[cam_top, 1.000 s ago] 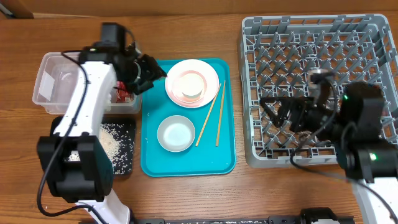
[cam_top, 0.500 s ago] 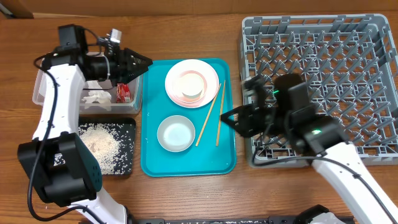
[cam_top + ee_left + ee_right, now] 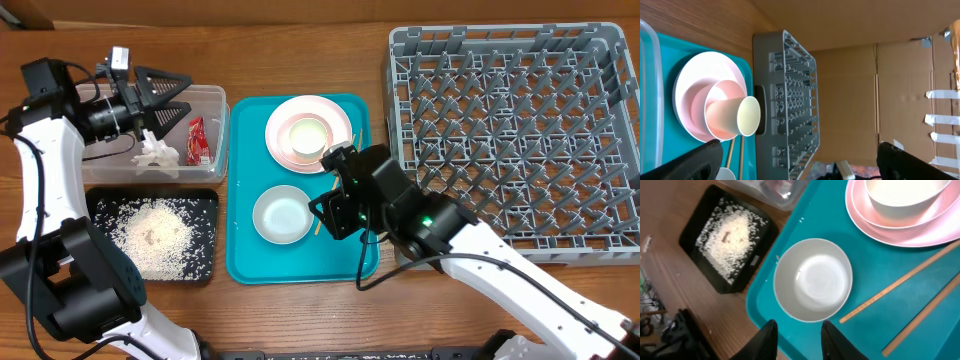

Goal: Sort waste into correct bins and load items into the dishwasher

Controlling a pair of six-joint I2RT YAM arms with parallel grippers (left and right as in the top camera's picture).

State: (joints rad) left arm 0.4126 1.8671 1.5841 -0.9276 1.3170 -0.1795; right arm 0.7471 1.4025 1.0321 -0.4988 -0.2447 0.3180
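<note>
Swung off the grey dish rack point(image 3: 510, 130), the right gripper point(image 3: 799, 330) now hangs partly open and empty just beside the white bowl point(image 3: 814, 279) on the teal tray point(image 3: 245, 262), while the left gripper point(image 3: 172, 90), wide open and empty, has retreated above the clear tub point(image 3: 212, 100).

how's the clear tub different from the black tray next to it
The clear tub is see-through with tall walls; the black tray is opaque and shallow. The tub holds a crumpled napkin and a red wrapper; the tray holds loose rice. Both are rectangular, similar in footprint, and sit left of the teal tray.
</note>
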